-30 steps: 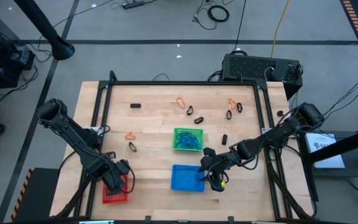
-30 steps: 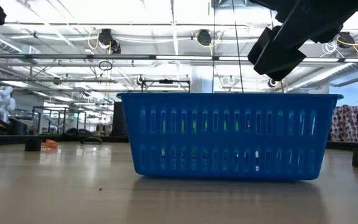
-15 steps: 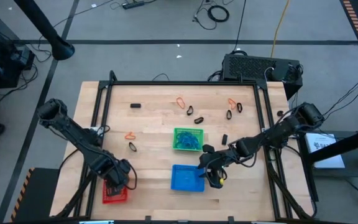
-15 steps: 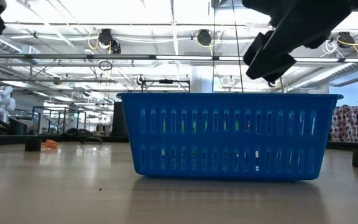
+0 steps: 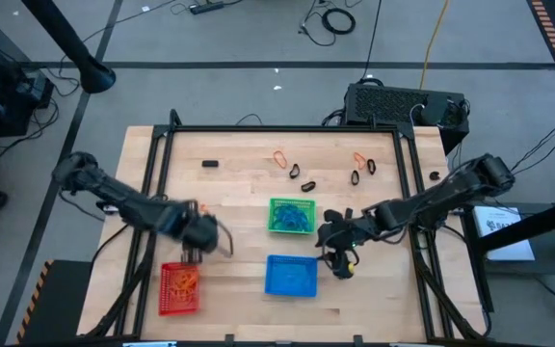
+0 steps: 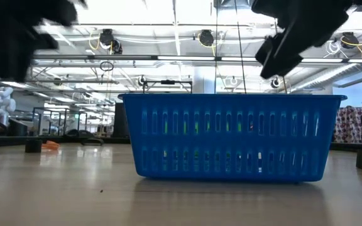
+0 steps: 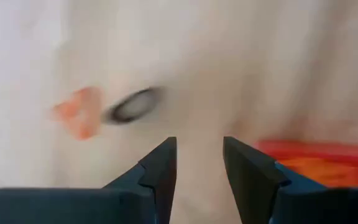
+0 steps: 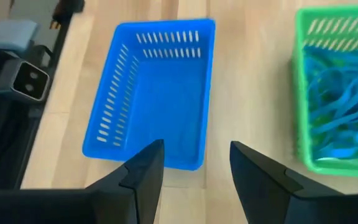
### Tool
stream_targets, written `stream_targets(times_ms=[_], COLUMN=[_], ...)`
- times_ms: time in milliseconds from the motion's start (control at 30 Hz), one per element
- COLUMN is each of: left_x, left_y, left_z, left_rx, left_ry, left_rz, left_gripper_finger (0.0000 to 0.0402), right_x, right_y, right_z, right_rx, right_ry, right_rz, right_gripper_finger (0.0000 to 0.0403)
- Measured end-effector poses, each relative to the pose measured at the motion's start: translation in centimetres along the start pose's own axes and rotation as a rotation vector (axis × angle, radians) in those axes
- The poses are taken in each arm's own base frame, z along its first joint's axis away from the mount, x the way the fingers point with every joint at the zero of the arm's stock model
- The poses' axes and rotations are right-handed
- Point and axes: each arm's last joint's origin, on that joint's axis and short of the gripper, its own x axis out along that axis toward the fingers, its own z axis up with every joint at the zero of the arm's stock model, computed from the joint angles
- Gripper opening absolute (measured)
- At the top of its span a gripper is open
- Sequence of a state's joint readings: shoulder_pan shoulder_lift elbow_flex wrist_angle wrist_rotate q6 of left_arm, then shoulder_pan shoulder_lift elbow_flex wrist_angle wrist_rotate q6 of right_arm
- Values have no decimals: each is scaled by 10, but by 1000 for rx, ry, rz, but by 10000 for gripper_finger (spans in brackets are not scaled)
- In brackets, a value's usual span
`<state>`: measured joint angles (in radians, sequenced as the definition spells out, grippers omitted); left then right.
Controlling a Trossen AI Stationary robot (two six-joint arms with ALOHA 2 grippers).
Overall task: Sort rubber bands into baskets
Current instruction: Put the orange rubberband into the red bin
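On the wooden table [image 5: 239, 183] the green basket [image 5: 292, 216], full of blue bands, sits mid-table, with the blue basket [image 5: 290, 277] nearer the front edge and the red basket [image 5: 180, 288], holding orange bands, at the front left. The left gripper [image 5: 203, 234] hangs above the bare wood just behind the red basket, fingers [image 7: 160, 165] spread with nothing between them, and the right gripper [image 5: 337, 243] hovers beside the blue and green baskets, its fingers [image 8: 145, 171] spread and empty too. Loose rubber bands [image 5: 302, 172], orange and black, lie scattered over the far half of the table, and one orange band [image 7: 79, 112] and one black band [image 7: 132, 106] lie close together just ahead of the left gripper.
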<state>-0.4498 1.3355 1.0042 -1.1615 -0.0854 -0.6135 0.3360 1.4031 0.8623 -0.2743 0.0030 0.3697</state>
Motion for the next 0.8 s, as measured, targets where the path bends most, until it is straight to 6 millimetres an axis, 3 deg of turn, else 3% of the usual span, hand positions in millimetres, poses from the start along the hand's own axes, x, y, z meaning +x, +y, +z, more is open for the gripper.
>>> stream_targets(times_ms=[200,400,600,800], left_x=[36,67,71,74], left_y=[65,118,138,146], left_z=[17,10,11,11], left_rx=[5,-107,-171,-222], left_ry=[59,123,79,91], left_rz=[61,-16,-142,-104], left_gripper_finger=[138,138,138,138], right_x=[-24,-31,-32,-32], right_y=[-6,-10,-11,-11], right_z=[1,-2,-4,-4], right_rx=[-36,-45,-92,-131], right_ry=[-17,-19,5,6], right_rz=[-51,-166,-174,-174], right_gripper_finger=[176,176,176,176])
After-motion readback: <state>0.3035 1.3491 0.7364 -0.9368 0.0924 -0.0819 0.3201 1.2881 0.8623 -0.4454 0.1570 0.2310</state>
